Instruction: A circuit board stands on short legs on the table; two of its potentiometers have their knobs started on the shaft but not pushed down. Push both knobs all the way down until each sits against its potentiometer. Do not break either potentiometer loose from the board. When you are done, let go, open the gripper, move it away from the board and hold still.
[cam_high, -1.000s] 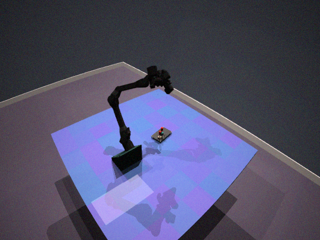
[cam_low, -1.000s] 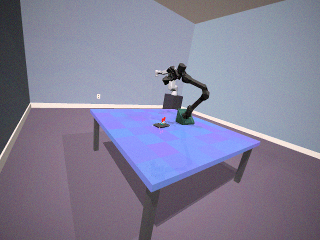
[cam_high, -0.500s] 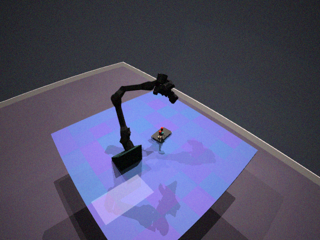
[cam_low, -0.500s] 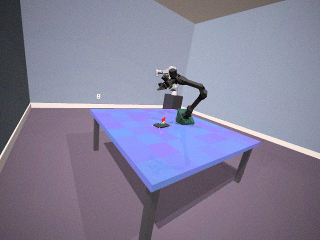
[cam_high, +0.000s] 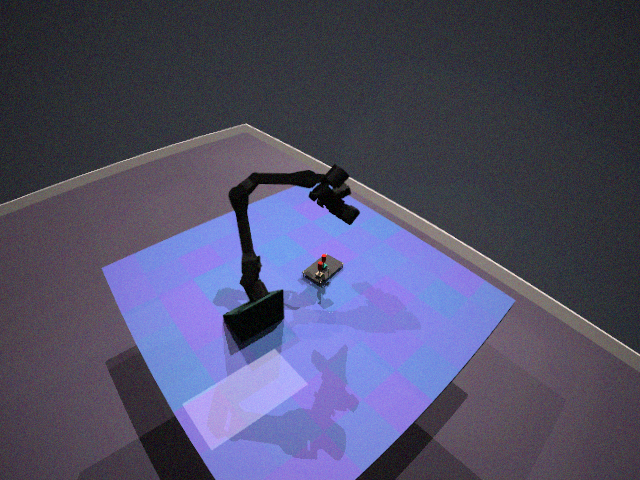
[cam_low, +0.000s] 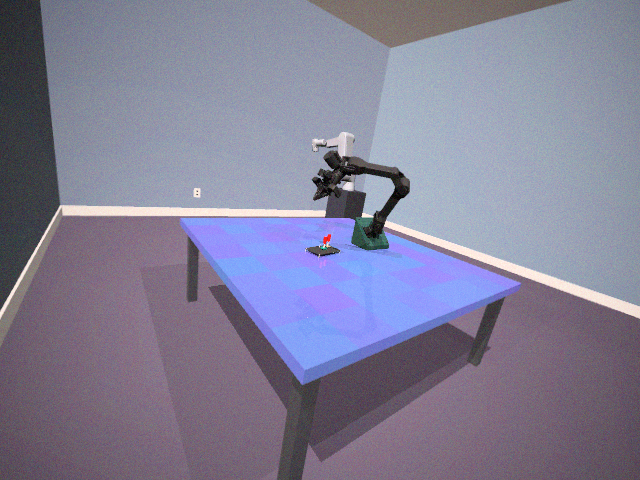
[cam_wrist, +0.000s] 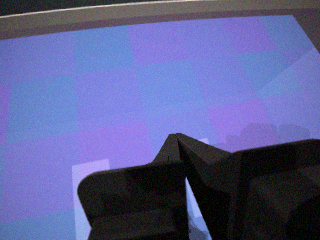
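A dark circuit board (cam_high: 334, 264) (cam_low: 316, 251) stands on short legs on the table (cam_high: 392, 408) (cam_low: 330, 330). Two red knobs stand up from it: one knob (cam_high: 324, 256) farther back in the top view, the other knob (cam_high: 320, 265) nearer its front; they overlap in the exterior view. The gaps under the knobs are too small to judge. My gripper (cam_high: 353, 215) (cam_low: 316, 197) (cam_wrist: 174, 139) is shut and empty, high above the table and well above the board, touching nothing. The board is not in the wrist view.
The arm's dark green base block (cam_high: 255, 319) (cam_low: 366, 235) stands on the table near the board. A pale rectangle (cam_high: 245, 395) lies on the table in front of the base. A white robot arm (cam_low: 345, 144) stands on a dark pedestal (cam_low: 343, 204) beyond the table.
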